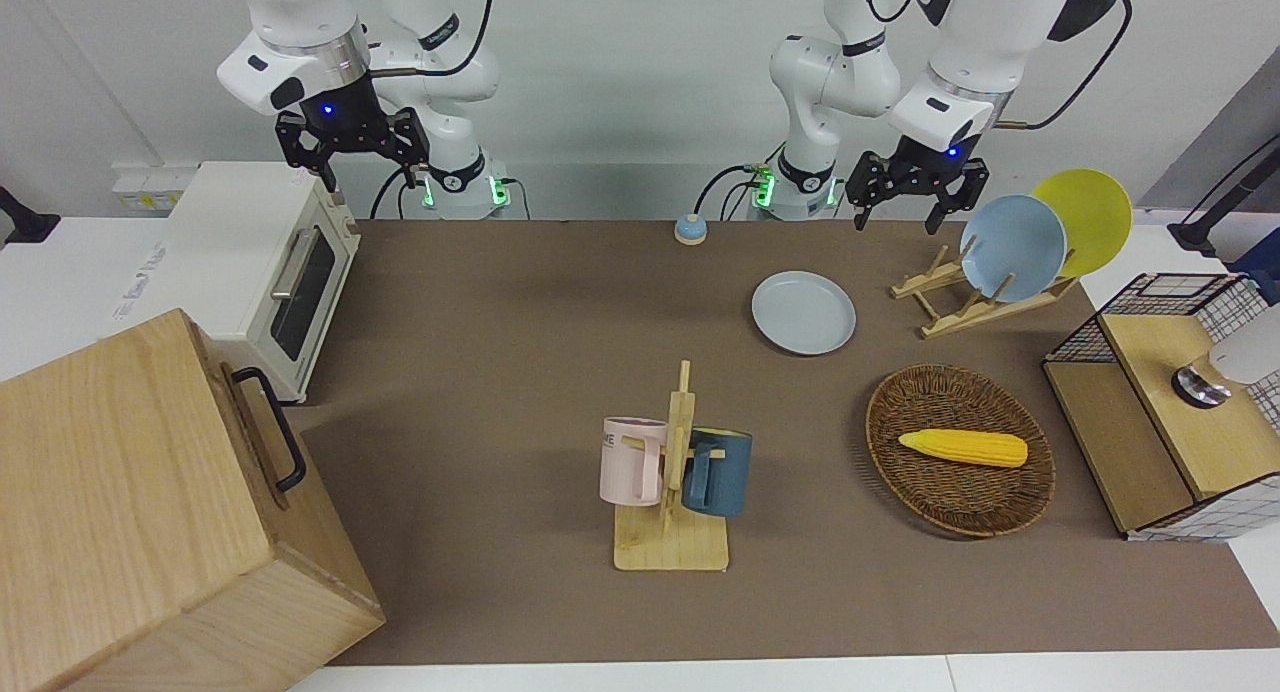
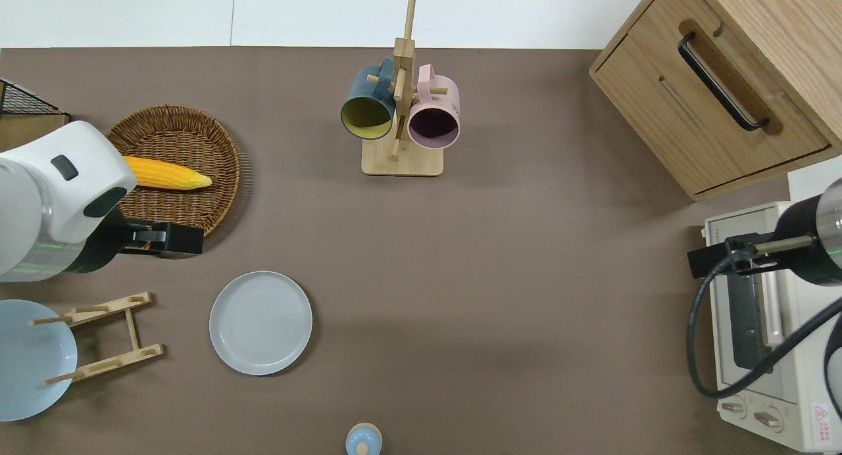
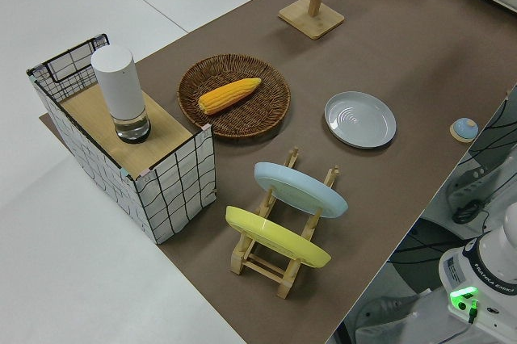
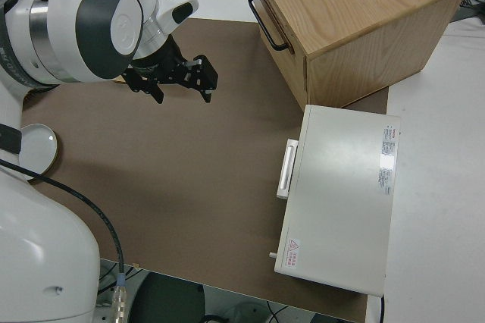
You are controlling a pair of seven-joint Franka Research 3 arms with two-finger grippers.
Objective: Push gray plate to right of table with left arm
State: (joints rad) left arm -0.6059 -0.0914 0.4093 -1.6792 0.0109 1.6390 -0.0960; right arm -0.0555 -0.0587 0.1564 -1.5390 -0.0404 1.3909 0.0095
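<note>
The gray plate (image 1: 803,313) (image 2: 260,322) lies flat on the brown table (image 1: 500,372), nearer to the robots than the wicker basket; it also shows in the left side view (image 3: 360,119). My left gripper (image 1: 903,212) (image 2: 164,239) is open and empty, up in the air over the basket's rim nearest the robots, apart from the plate. My right gripper (image 1: 352,167) (image 4: 173,86) is open and empty, and that arm is parked.
The wicker basket (image 2: 217,179) holds a corn cob (image 2: 164,173). A wooden rack (image 2: 125,330) holds a bluer plate (image 1: 1012,247) and a yellow plate (image 1: 1085,217). There is also a mug stand (image 2: 401,159), a toaster oven (image 1: 250,272), a wooden cabinet (image 1: 130,512), a wire crate (image 1: 1170,422) and a small blue knob (image 1: 690,229).
</note>
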